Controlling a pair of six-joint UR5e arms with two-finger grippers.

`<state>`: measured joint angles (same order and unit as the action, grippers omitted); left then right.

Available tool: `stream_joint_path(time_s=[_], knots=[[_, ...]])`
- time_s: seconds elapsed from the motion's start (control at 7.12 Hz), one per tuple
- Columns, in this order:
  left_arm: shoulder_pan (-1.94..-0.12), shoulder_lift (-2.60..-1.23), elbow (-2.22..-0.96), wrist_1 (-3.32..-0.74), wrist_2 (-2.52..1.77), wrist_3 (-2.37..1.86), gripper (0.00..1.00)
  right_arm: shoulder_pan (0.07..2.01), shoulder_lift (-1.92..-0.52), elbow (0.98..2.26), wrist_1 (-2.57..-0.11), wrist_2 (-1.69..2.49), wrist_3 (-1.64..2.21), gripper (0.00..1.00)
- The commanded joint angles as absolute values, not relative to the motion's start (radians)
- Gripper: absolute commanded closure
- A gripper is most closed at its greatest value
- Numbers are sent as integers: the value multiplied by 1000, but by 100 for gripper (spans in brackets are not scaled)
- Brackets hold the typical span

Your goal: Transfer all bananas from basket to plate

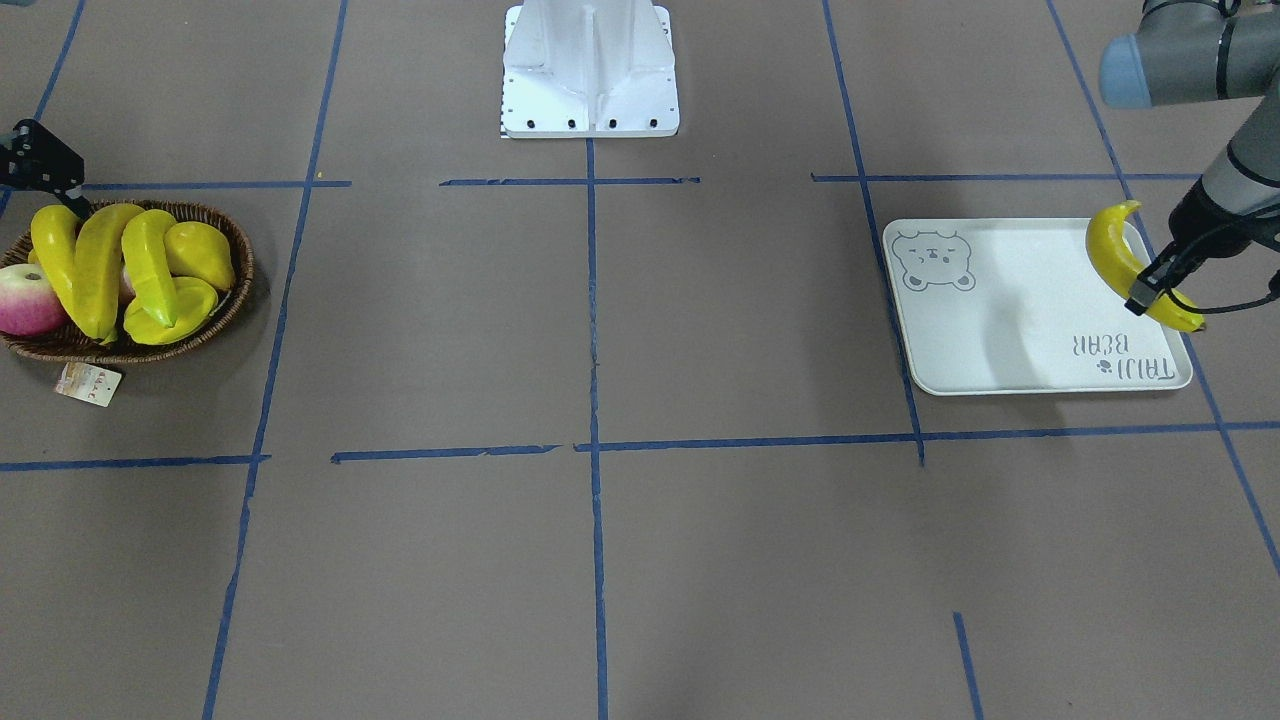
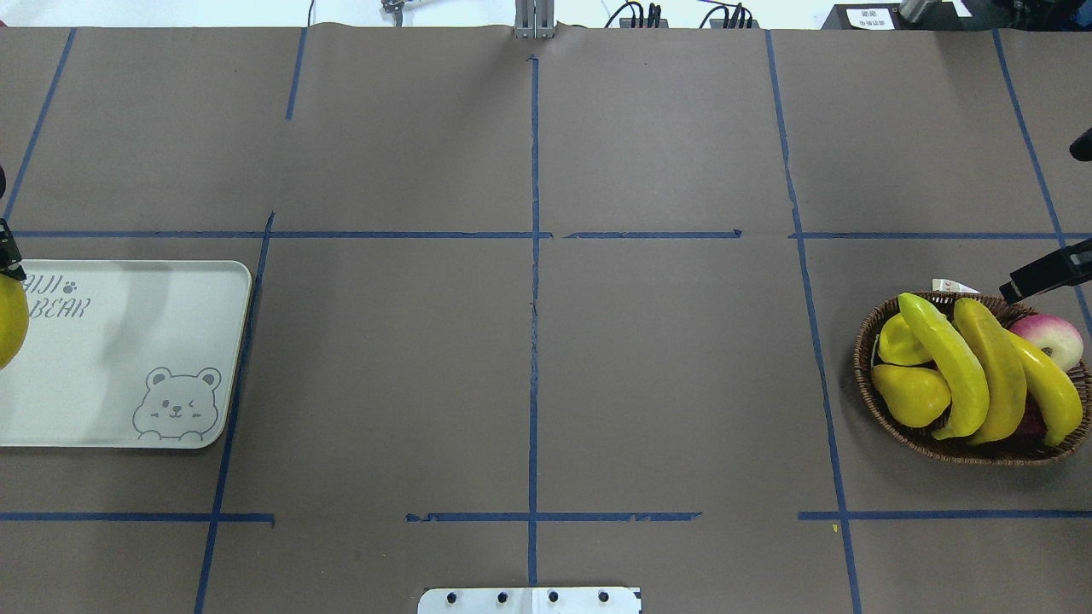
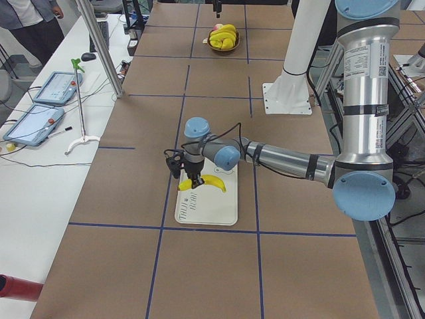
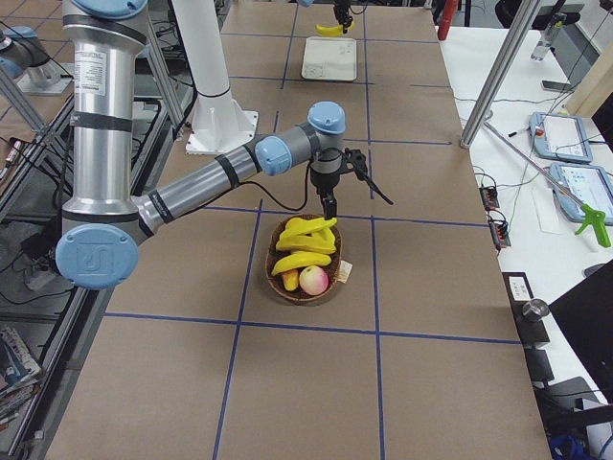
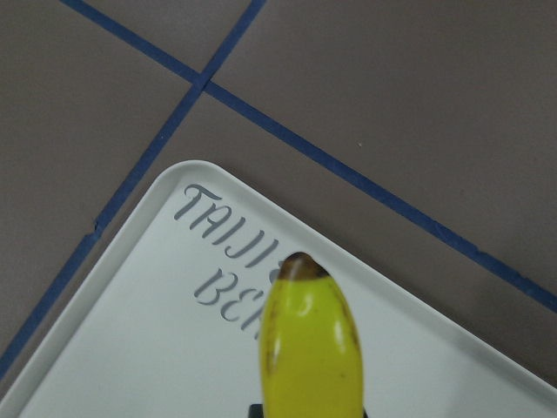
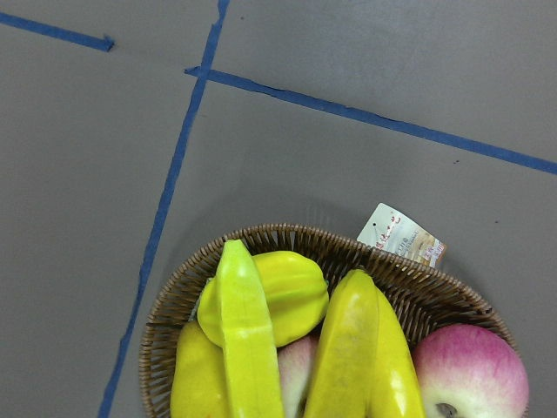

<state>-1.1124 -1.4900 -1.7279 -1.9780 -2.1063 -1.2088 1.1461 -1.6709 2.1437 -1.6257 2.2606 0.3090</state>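
While three bananas [image 2: 947, 362] lie in the basket [image 2: 858, 368] at far right, the left gripper [image 1: 1150, 290] pinches a banana [image 1: 1105, 250] above the plate [image 1: 1000, 340]; the right gripper [image 4: 356, 206] hangs with jaws spread.

Left end effector [image 1: 1152, 293] clamped.

Silver arm tubes [image 3: 362, 80], pale-blue joint caps [image 3: 359, 196] — black cable [image 1: 1232, 309], white bolted base [image 1: 590, 100].

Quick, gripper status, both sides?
Left gripper: shut on a banana, above the plate.
Right gripper: open, by the basket.
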Motion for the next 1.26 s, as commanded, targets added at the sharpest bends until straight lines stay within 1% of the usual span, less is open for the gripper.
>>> stream_joint_path(time_s=[0.0, 0.14, 0.28, 0.42, 0.56, 0.7, 1.12], knots=[[-1123, -1489, -1594, -2118, -2120, -1203, 100, 1157, -1684, 2138, -1621, 2269, 290, 0], [-1123, -1493, -1563, -2149, -2120, -1216, 100, 1157, -1684, 2138, -1621, 2269, 290, 0], [-1121, -1496, -1507, -2231, -2120, -1267, 100, 1157, -1684, 2140, -1621, 2269, 290, 0], [-1118, -1500, -1458, -2303, -2120, -1281, 95, 1157, -1684, 2138, -1621, 2269, 290, 0], [-1118, -1503, -1450, -2307, -2120, -1270, 69, 1157, -1684, 2138, -1621, 2269, 290, 0], [-1117, -1503, -1447, -2309, -2112, -1267, 1, 1157, -1686, 2138, -1621, 2269, 288, 0], [-1123, -1491, -1476, -2341, -2137, -1188, 0, 1157, -1686, 2141, -1620, 2269, 291, 0]])
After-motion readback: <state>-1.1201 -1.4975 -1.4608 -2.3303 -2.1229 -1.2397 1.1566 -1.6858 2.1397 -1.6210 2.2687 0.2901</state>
